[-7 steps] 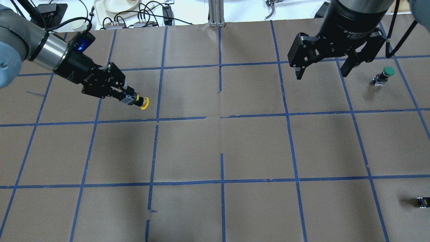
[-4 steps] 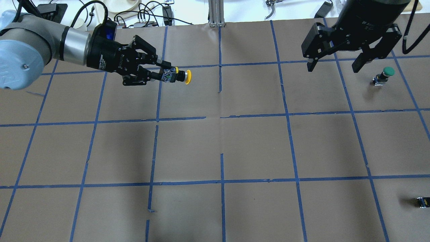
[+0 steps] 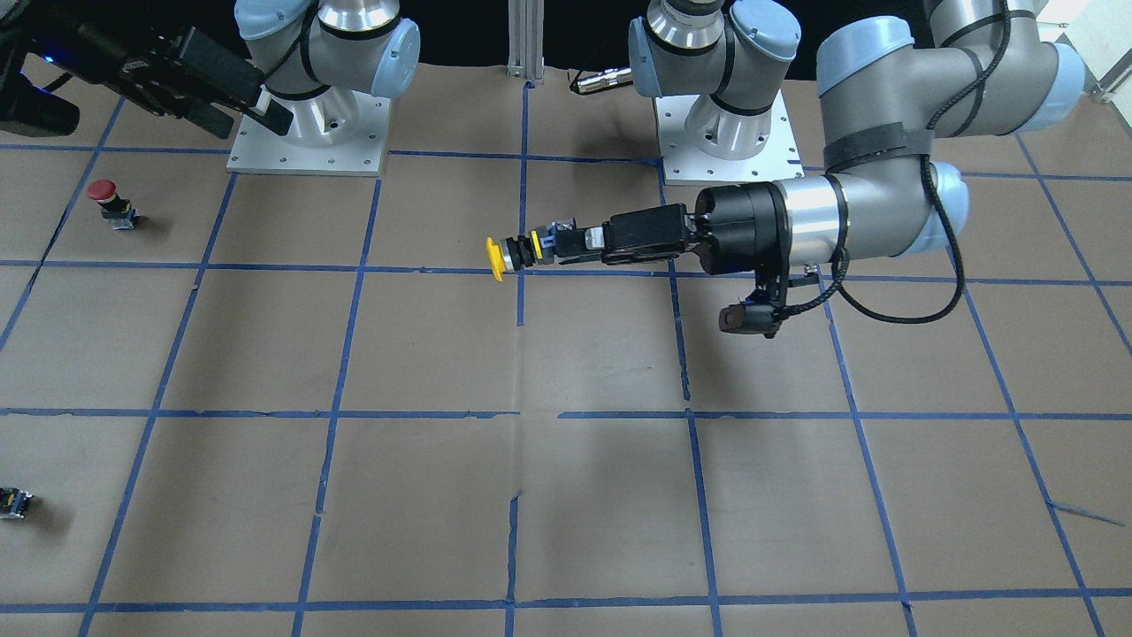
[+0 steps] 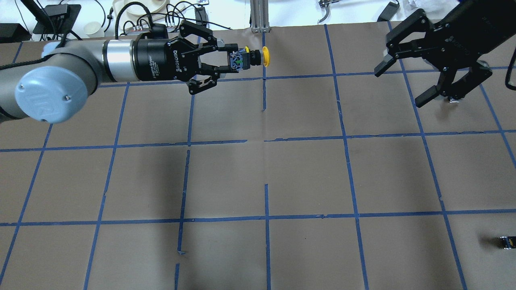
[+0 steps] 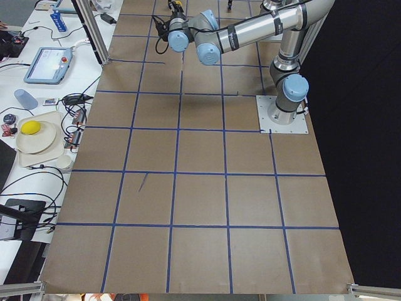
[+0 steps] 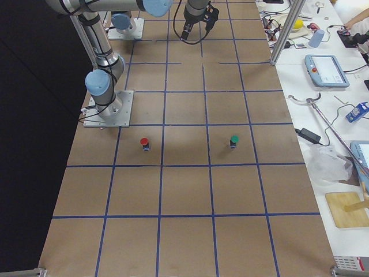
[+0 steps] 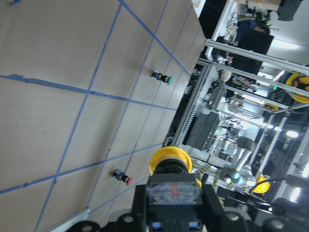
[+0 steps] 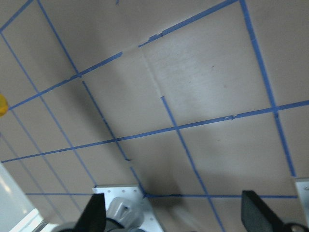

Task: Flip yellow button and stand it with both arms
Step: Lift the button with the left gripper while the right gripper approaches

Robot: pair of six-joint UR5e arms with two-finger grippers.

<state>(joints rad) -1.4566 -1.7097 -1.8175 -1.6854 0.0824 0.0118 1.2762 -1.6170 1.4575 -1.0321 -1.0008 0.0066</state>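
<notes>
My left gripper (image 4: 233,59) is shut on the black body and metal base of the yellow button (image 4: 265,55). It holds the button level in the air, with the cap pointing toward my right side, above the table's centre line. The same grasp shows in the front view, with the left gripper (image 3: 566,241) and the yellow button (image 3: 498,257). In the left wrist view the yellow cap (image 7: 170,161) sits just past the fingers. My right gripper (image 4: 400,86) is open, empty and well apart from the button; it also shows in the front view (image 3: 268,103). The right wrist view shows the cap's edge (image 8: 2,105).
A red-capped button (image 3: 104,191) stands near my right arm's base plate (image 3: 305,141). A green-capped button (image 6: 233,140) and the red one (image 6: 144,142) stand on the brown gridded table. The red one's black-silver part (image 4: 507,242) shows at the top view's right edge.
My left gripper has carried the yellow button up and to the right, toward the centre line, and has turned level. My right gripper has moved right and turned, and now covers the green button from overhead.
</notes>
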